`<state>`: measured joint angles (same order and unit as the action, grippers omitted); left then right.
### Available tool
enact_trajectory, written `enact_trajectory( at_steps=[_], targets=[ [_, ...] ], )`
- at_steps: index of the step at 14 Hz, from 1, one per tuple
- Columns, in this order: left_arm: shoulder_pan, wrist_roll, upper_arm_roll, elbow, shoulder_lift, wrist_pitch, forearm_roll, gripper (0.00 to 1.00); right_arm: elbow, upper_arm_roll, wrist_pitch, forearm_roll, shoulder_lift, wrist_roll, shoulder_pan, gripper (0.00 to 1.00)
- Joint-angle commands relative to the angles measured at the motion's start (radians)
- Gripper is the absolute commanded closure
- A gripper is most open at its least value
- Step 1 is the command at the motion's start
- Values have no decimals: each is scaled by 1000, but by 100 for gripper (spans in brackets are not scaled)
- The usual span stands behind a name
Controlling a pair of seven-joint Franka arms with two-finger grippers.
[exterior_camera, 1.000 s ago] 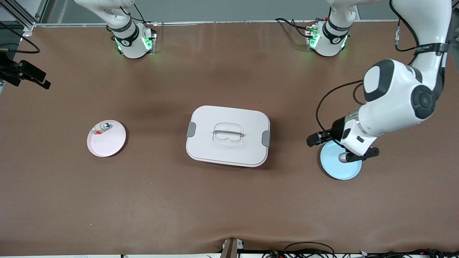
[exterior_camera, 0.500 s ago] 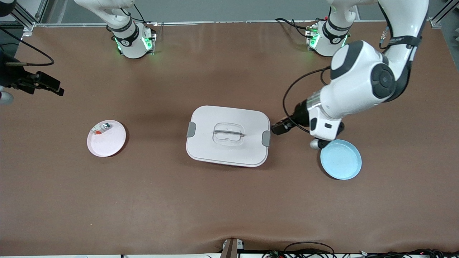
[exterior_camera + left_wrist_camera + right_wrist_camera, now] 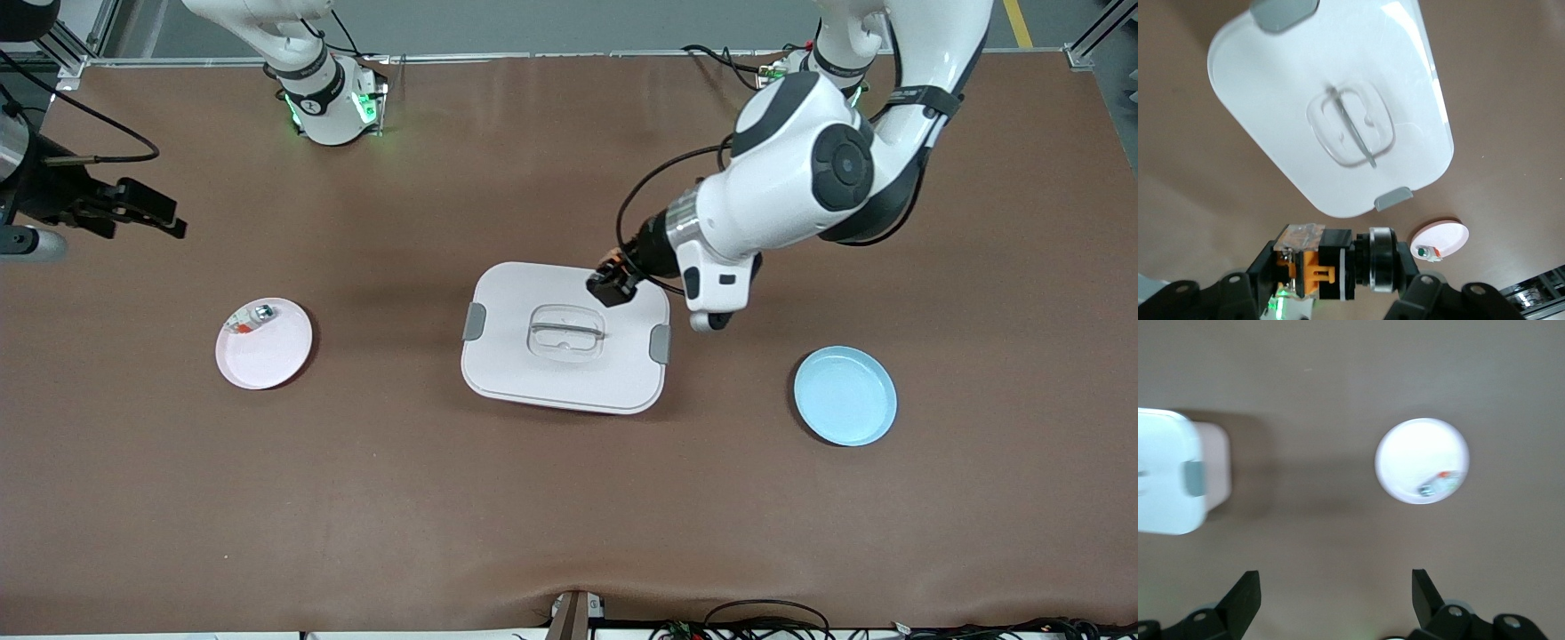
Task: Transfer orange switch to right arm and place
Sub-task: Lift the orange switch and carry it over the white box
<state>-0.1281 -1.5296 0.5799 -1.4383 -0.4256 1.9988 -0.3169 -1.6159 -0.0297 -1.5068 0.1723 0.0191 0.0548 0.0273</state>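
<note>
Orange switch (image 3: 1328,267): you had it clamped between the left gripper's fingers, lying sideways, its round cap pointing toward the pink plate in the left wrist view.
Left gripper (image 3: 612,286): it was closed on the switch and hung over the white box, above the lid's edge nearest the left arm's base.
White box (image 3: 524,356): it sat mid-table with its lid on, a grey latch at each short end and a clear recessed handle in the middle.
Blue plate (image 3: 845,396): it lay toward the left arm's end of the table, nearer the front camera than the box's middle, well apart from your gripper.
Pink plate (image 3: 265,356): it lay toward the right arm's end, carrying a small silver-and-red bit (image 3: 252,317) at its rim.
Right gripper (image 3: 1331,590): you kept its fingers spread wide; it hung over bare table near the pink plate, at the right arm's end.
</note>
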Motion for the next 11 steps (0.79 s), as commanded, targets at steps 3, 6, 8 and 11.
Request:
enact_trajectory(
  at_steps=[3, 6, 8, 11],
  targets=[
    [-122, -261, 0, 140, -90, 40, -14, 100, -74, 4, -44, 275, 2, 0, -4, 0],
    [-174, -409, -3, 151, -108, 119, -14, 100, -203, 2, -183, 390, 59, 8, -58, 0],
    [-202, -451, -3, 151, -117, 144, -14, 100, -307, 2, -275, 491, 110, 2, -70, 0],
    [-232, -530, -5, 183, -154, 167, -14, 100, -329, 2, -286, 536, 117, -6, -101, 0]
  ],
)
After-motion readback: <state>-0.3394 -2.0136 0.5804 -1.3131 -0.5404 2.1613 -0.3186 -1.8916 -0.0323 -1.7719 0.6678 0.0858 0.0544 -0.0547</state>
